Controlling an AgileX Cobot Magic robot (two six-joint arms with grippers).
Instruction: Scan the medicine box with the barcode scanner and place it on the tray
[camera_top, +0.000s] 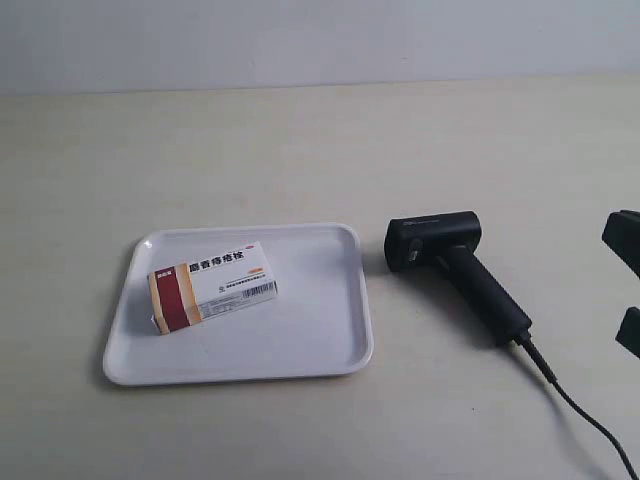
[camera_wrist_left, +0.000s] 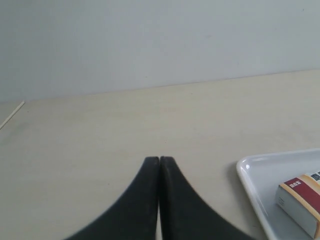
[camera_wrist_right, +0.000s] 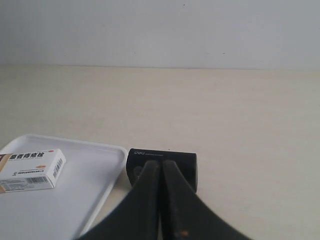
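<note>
The medicine box (camera_top: 212, 285) lies flat inside the white tray (camera_top: 325, 310), toward its left half, red and tan band at the left end. To the right of the tray the black barcode scanner (camera_top: 455, 262) lies on the table, head toward the tray, handle angled away. My right gripper (camera_wrist_right: 162, 163) is shut and empty, held high above the table, well to the right of the scanner, with the box (camera_wrist_right: 32, 169) and tray (camera_wrist_right: 92, 182) off to one side. My left gripper (camera_wrist_left: 159, 159) is shut and empty over bare table beside the tray corner (camera_wrist_left: 250, 172) and box end (camera_wrist_left: 300, 200).
The scanner's black cable (camera_top: 580, 410) runs from the handle toward the lower right corner of the exterior view. Two black parts of an arm (camera_top: 625, 240) show at that view's right edge. A pale wall stands behind the beige tabletop (camera_top: 300, 150).
</note>
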